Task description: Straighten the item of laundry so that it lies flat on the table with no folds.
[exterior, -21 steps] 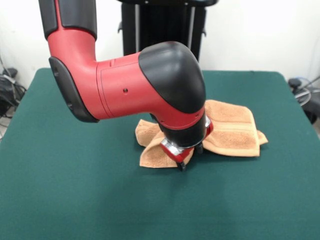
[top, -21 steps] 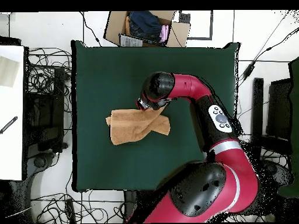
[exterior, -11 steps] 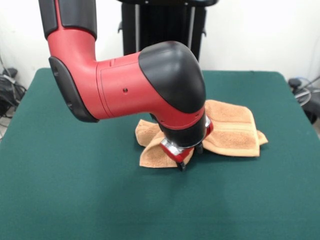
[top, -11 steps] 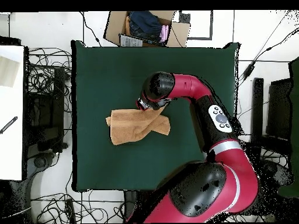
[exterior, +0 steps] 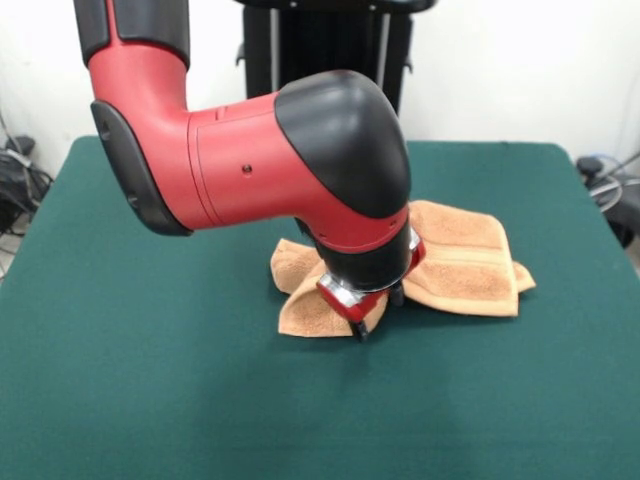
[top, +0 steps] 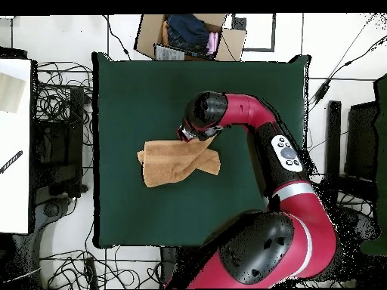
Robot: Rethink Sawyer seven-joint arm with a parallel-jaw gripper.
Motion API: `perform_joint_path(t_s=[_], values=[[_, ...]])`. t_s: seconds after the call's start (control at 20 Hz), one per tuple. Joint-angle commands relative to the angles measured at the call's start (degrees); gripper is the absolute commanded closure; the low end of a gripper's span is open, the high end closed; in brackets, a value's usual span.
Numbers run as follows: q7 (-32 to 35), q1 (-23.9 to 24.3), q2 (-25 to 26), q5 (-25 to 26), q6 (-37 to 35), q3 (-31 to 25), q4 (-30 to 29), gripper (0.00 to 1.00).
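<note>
The item of laundry [exterior: 465, 262], a light orange-tan terry towel, lies crumpled near the middle of the dark green table [exterior: 150, 380]. One part is spread to the right with a ribbed band showing, and a folded flap points to the front left. My gripper [exterior: 378, 315] is down at the towel's near edge, between those two parts, and the big red and black wrist hides the towel's middle. Seen from overhead, the towel [top: 170, 166] is a folded strip with my gripper [top: 189, 136] at its upper right corner.
A cardboard box [top: 189, 36] with clothes in it stands just beyond the table's [top: 151, 91] far edge in the overhead view. Cables lie on the floor around the table. A white desk [top: 13, 143] stands to the left.
The arm's upper links have shifted slightly; the gripper stays at nearly the same spot on the towel, and the towel's shape is unchanged.
</note>
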State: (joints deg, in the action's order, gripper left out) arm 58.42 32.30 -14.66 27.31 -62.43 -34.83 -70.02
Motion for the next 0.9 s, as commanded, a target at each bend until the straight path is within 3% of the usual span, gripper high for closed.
perform_joint_path(t_s=[0.05,0.45,0.9], values=[[2.6,0.5,-0.3,1.0,2.9,3.0,-3.1,0.00],[2.3,1.9,0.6,1.9,9.2,2.1,-5.1,0.00],[2.3,0.3,2.8,1.4,9.4,2.5,-2.4,0.00]])
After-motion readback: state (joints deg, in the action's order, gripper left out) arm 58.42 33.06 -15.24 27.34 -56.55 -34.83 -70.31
